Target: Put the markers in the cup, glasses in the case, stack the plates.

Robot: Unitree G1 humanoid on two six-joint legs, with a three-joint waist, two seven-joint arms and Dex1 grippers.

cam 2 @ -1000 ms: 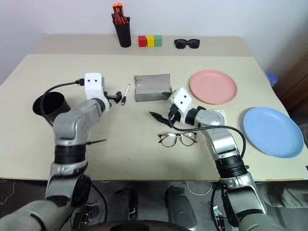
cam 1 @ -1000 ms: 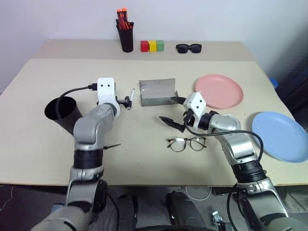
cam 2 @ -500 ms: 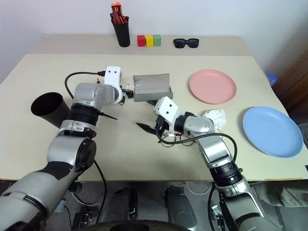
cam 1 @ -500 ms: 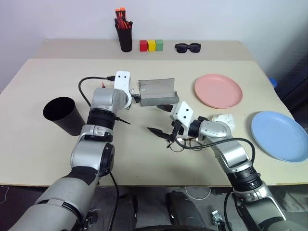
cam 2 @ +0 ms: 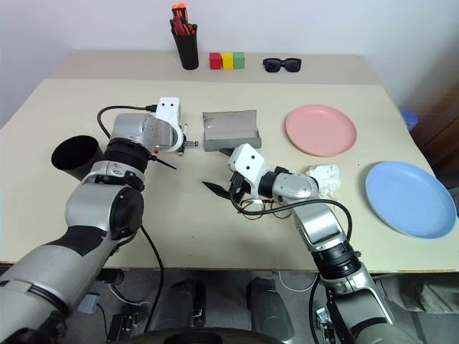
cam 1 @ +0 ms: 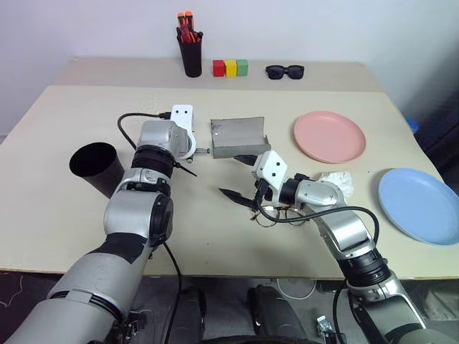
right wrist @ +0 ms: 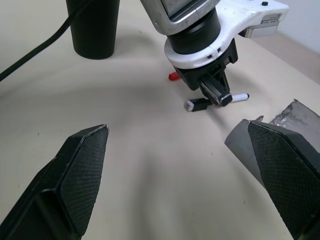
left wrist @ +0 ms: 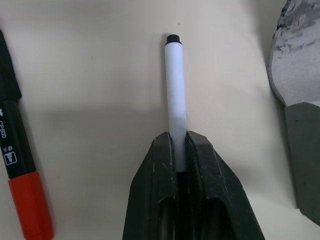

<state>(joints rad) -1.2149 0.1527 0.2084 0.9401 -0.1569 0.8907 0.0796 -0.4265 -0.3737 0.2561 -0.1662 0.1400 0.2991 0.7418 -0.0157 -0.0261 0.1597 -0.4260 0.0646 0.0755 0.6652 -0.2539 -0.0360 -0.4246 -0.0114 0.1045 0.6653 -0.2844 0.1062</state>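
Desk: I see a pale beige desk [cam 1: 64, 215] against a white wall, with open surface along the near edge and toward the near left corner.
Left claw: my left claw [left wrist: 180, 150] is pressed together, pinching the white marker [left wrist: 175, 100], which pokes out past its tips over the desk's middle, beside the grey case [cam 1: 237, 137].
Red marker: it lies on the desk just beside that claw [left wrist: 22, 165]; I get this from the left wrist view.
Right claw: my right claw [cam 1: 244, 175] is spread wide, holding nothing, over the glasses [cam 1: 276, 213] near the desk's centre.
Cup: the black cup [cam 1: 97, 166] stands near the left edge, well apart from both claws.
Plates: the pink plate [cam 1: 328, 136] sits toward the far right, the blue plate [cam 1: 419, 206] at the right edge, apart from each other.
Far edge: I see a pen holder [cam 1: 191, 54], coloured blocks [cam 1: 229, 68] and sunglasses [cam 1: 285, 71].
Right wrist view: it shows the left claw's tips closed on the white marker.
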